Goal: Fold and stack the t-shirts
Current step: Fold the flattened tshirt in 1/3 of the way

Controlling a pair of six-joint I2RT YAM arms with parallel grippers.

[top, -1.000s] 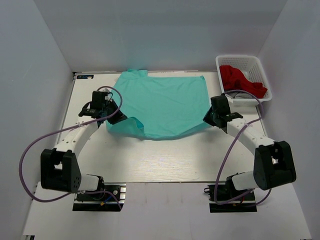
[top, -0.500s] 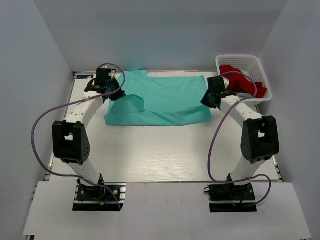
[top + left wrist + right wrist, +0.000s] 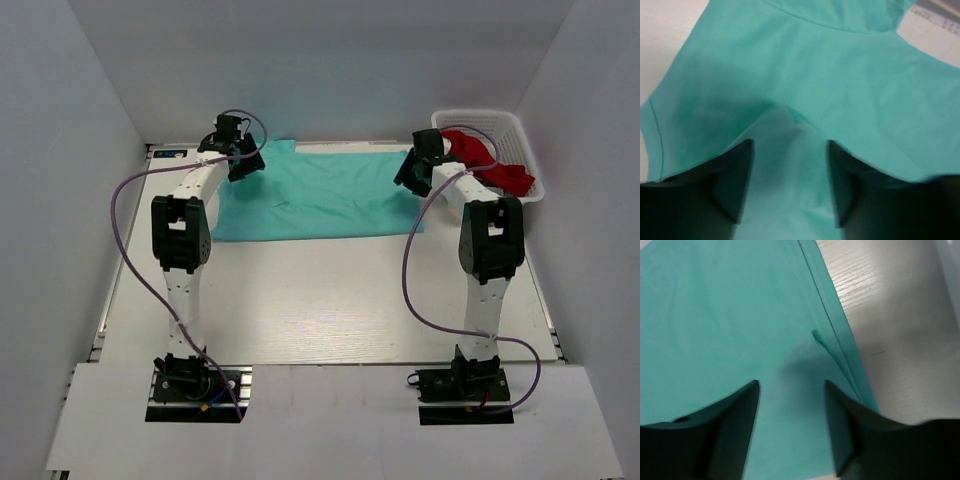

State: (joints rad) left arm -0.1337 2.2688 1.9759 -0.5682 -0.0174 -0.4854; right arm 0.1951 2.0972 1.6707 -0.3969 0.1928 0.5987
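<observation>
both arms reached farther back; each end effector (image 3: pixel 245 163) (image 3: pixel 411 170) is letting go of the teal t-shirt (image 3: pixel 320 195).

A: Can you see all of the green shirt (image 3: pixel 318 195)?
B: No. At 10 o'clock the left gripper (image 3: pixel 243 163) covers its corner. At 2 o'clock the right gripper (image 3: pixel 410 172) covers another.
A: And the wrist pictures?
B: Blurry. The shirt runs off the left, top and bottom edges.
</observation>
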